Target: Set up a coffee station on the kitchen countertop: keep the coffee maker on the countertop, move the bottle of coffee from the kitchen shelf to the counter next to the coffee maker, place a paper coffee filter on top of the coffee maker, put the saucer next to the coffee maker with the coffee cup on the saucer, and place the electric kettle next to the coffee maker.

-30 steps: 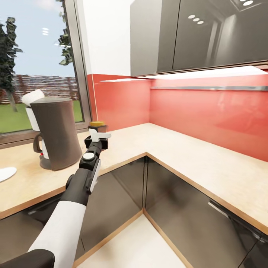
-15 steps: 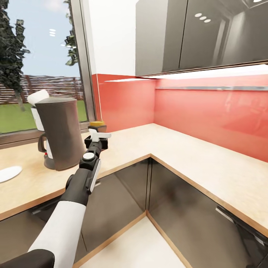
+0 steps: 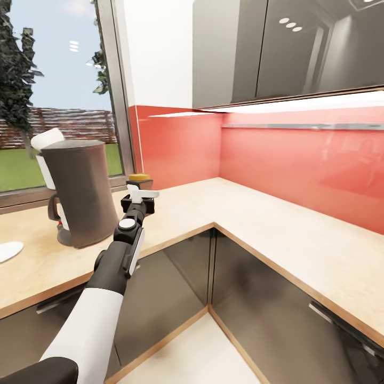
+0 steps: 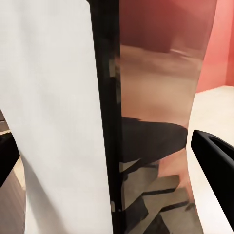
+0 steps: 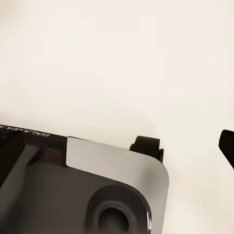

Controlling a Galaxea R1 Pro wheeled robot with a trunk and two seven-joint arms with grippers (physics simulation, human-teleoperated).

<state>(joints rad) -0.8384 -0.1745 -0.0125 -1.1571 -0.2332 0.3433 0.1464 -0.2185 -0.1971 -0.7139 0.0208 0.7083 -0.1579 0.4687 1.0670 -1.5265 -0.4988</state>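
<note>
My left gripper (image 3: 141,192) is shut on the bottle of coffee (image 3: 140,177), a small dark bottle with a yellow-gold cap. It holds the bottle over the kitchen countertop (image 3: 250,218), just right of the coffee maker (image 3: 80,194). I cannot tell whether the bottle touches the slab. The left wrist view shows the bottle (image 4: 151,122) close up, pale label beside glossy dark body, with a black finger (image 4: 214,158) against it. The white saucer (image 3: 8,250) lies at the left edge. My right gripper (image 5: 117,146) hangs open over pale floor.
The countertop turns a corner, with a red backsplash (image 3: 298,165) behind it and dark wall cabinets (image 3: 277,48) above. A window (image 3: 53,96) stands behind the coffee maker. My own grey base (image 5: 73,190) with a caster shows under the right gripper.
The head view has swayed slightly right and back left, so the camera moved. The left gripper still holds the bottle in the same place beside the coffee maker.
</note>
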